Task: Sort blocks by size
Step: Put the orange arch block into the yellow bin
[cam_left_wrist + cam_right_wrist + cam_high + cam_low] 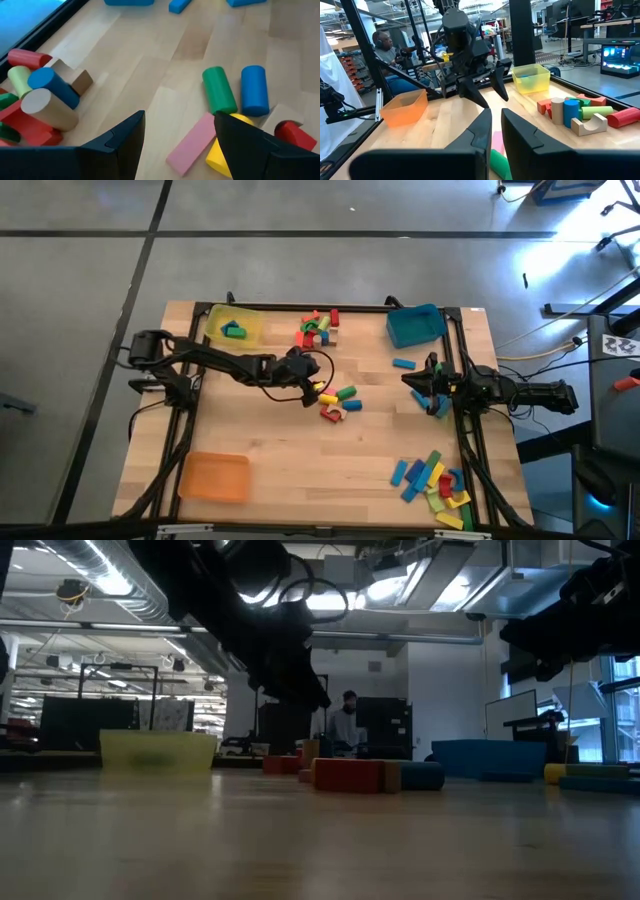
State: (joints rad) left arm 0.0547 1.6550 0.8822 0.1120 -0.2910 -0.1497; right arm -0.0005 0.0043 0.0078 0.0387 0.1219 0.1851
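My left gripper hangs open a little above a small group of blocks in the middle of the table. In its wrist view a pink bar lies flat between and below the fingers. Beside it lie a yellow block, a green cylinder, a blue cylinder and a red block. The right wrist view shows this gripper clear of the wood. My right gripper waits at the table's right edge, fingers shut to a narrow slit, holding nothing.
A second pile of blocks lies at the far middle. Loose blocks lie near right, and a blue bar lies alone. A yellow tray holding green and blue blocks stands far left, a blue tray far right, an orange tray near left.
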